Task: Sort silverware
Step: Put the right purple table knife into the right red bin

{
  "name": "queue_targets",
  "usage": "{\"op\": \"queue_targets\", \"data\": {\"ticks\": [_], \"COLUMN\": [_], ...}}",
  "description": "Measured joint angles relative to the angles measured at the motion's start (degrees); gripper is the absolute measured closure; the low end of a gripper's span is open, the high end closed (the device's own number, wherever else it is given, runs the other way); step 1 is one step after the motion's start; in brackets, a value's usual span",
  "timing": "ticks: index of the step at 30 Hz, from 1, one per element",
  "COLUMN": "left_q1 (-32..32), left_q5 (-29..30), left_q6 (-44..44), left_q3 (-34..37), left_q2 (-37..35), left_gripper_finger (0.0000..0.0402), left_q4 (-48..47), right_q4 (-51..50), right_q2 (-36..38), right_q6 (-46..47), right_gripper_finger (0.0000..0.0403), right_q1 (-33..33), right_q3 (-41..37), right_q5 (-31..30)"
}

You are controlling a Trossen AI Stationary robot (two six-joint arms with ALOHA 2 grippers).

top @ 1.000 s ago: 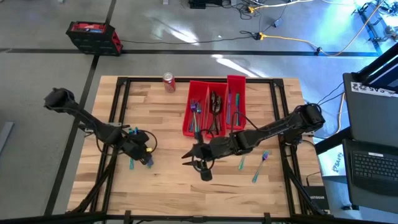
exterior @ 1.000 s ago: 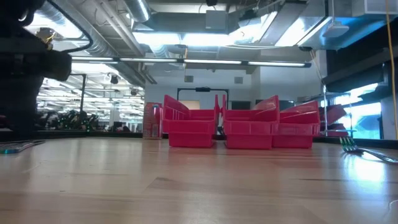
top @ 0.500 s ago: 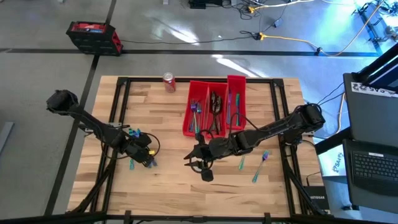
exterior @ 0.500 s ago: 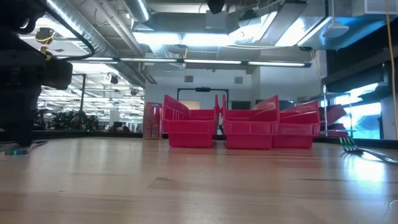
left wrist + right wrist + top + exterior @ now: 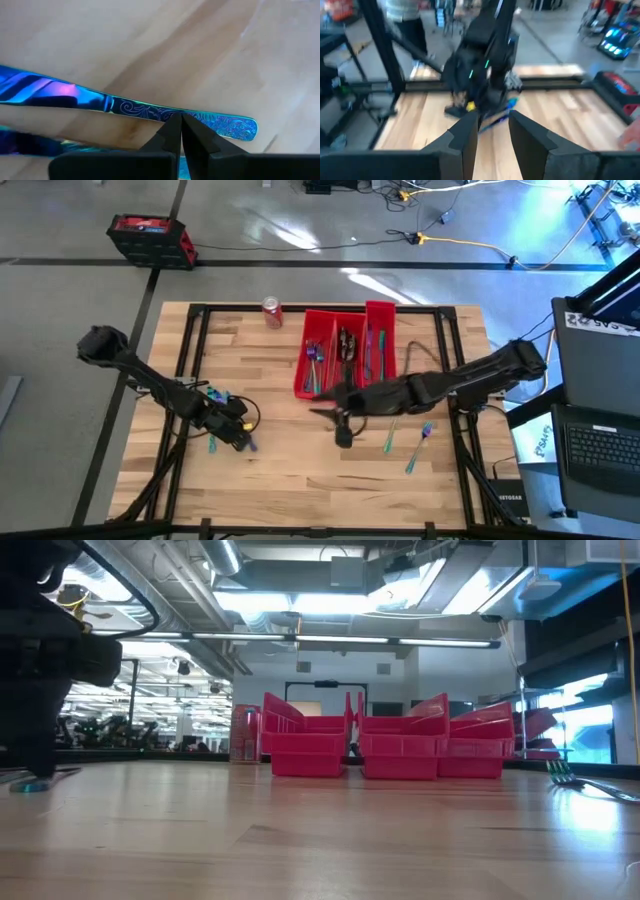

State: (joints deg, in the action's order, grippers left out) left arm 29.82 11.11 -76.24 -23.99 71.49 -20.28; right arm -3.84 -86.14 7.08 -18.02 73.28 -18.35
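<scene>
I have the left tool [image 5: 180, 131] down on the counter [image 5: 280, 470] near its left edge, fingers pressed together, tips touching the patterned handle of an iridescent knife [image 5: 125, 107] that lies flat there. The right tool [image 5: 338, 417] hovers mid-counter, just in front of the red bins [image 5: 345, 350]; its fingers stand slightly apart, and they hold nothing. More silverware fills the bins, and a fork [image 5: 418, 445] lies loose near the right edge.
</scene>
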Motion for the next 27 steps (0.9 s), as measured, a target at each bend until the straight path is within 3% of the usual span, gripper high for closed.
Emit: {"op": "queue_targets", "data": {"ticks": [15,24,27], "left_q1": [-3.98,-4.07,-4.07], "left_q5": [-0.69,-0.76,-1.35], "left_q6": [3.83,7.49,9.14], "left_q3": [-6.11,-12.00,-13.23], "left_q2": [8.91,16.38,19.91], "left_gripper_finger": [0.0401,0.0402,0.0402], "left_q4": [3.88,7.65,13.06], "right_q4": [-4.35,-8.93,-10.82], "right_q2": [11.24,11.99,11.99], "right_q6": [-3.28,-2.80,-2.74], "right_gripper_finger": [0.0306,0.0306,0.0306], "right_q1": [0.00,0.00,0.00], "right_q3": [0.00,-0.02,-0.02], "right_q5": [0.98,1.01,1.03]}}
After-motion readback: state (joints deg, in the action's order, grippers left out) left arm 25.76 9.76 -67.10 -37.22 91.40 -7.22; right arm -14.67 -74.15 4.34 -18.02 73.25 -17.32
